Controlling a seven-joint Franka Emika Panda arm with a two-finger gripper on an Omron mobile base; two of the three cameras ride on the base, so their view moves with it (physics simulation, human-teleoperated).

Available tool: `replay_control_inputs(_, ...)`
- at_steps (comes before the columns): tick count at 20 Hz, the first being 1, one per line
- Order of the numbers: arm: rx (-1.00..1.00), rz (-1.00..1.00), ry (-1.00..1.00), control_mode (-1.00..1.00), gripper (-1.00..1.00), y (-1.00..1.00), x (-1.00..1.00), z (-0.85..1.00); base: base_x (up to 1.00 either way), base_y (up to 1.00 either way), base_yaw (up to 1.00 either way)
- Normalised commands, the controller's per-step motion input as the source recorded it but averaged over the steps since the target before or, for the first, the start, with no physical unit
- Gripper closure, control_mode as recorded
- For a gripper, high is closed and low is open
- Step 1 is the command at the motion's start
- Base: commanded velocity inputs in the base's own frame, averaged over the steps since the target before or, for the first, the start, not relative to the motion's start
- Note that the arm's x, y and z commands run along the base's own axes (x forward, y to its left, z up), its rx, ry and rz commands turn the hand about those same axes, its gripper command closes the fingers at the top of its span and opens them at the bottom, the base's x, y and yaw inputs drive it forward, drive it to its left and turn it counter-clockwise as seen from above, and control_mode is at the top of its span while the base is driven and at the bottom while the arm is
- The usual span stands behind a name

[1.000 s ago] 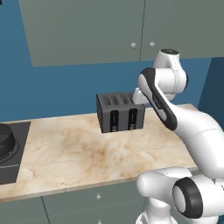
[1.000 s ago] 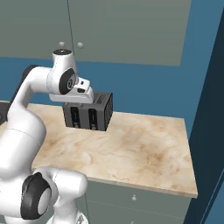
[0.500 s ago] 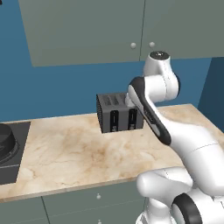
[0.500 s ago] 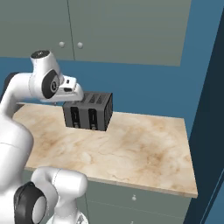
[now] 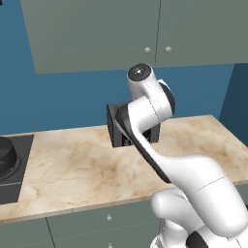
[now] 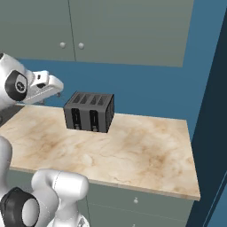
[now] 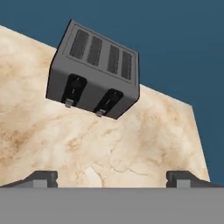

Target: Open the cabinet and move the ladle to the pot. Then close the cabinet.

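Note:
The cabinet (image 5: pixel 97 34) hangs on the blue wall above the counter. Both its flat doors are closed, and their white knobs (image 5: pixel 147 50) sit side by side. It also spans the top of the right base view, cabinet (image 6: pixel 128 31). Part of the dark pot (image 5: pixel 5 156) shows at the far left edge, on a black cooktop. My gripper (image 7: pixel 112 177) is open with nothing between its fingertips (image 7: pixel 43 178). It hovers over the counter and looks at the toaster. The ladle is out of view.
A dark slotted toaster (image 6: pixel 91 112) stands on the marble counter (image 6: pixel 133 150) against the wall, partly behind my arm in the left base view. Low drawer fronts with small knobs (image 6: pixel 135 200) run under the counter. A dark blue wall panel (image 6: pixel 213 111) closes off the right end.
My arm has swung left. In the right base view the hand has moved from in front of the toaster to its left, so the toaster now shows whole. The toaster and the cabinet doors have not moved.

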Motion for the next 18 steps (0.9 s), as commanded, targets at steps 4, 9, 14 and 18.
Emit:
replay_control_inputs(4, -0.33, 0.0, -0.14, -1.0, -1.0, 0.32, 0.0, 0.25, 0.0, 0.0, 0.0)
replay_control_inputs(9, -0.32, 0.0, -0.11, -1.0, -1.0, 0.2, 0.0, 0.24, 0.0, 0.0, 0.0)
replay_control_inputs(14, -0.3, 0.0, -0.01, -1.0, -1.0, 0.11, 0.04, 0.21, 0.0, 0.0, 0.0)
replay_control_inputs(18, -0.3, -0.01, 0.0, -1.0, -1.0, 0.04, 0.2, 0.26, 0.0, 0.0, 0.0)
